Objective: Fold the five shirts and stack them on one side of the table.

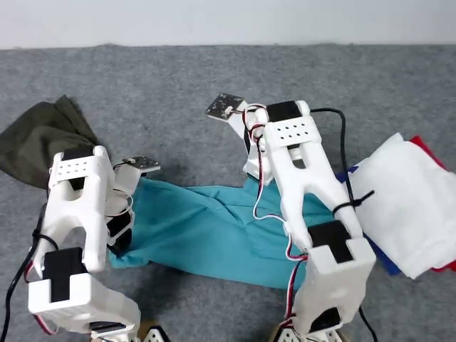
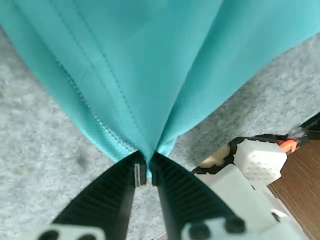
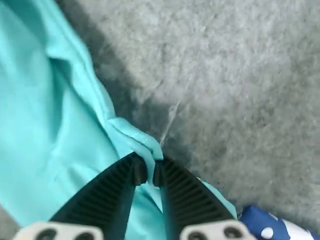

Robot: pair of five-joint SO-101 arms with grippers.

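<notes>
The grey worktop (image 1: 214, 78) carries all five shirts. The teal shirt (image 1: 206, 228) is the largest thing on it and lies spread in the middle between the two arms. Its long axis runs across the high view from left to right, dipping a little toward the near edge on the right side. It is creased and partly gathered, and I cannot tell which end is the collar. At the right edge three shirts lie one on another, a white shirt (image 1: 410, 206) on top, with a red shirt (image 1: 426, 149) and a blue shirt (image 1: 385, 262) showing beneath it. These look folded and stacked, so about three of the five seem done. An olive shirt (image 1: 35, 139) lies crumpled at the far left, well apart from that pile, and appears untouched. By that reckoning the teal one is in hand and still needs folding and stacking, with the olive one to follow. The left gripper (image 2: 147, 170) has its fingers pressed together on a stitched corner of the teal cloth at its left end. The right gripper (image 3: 148, 172) pinches a bunched fold of the same cloth on its far edge, a little right of its middle.
</notes>
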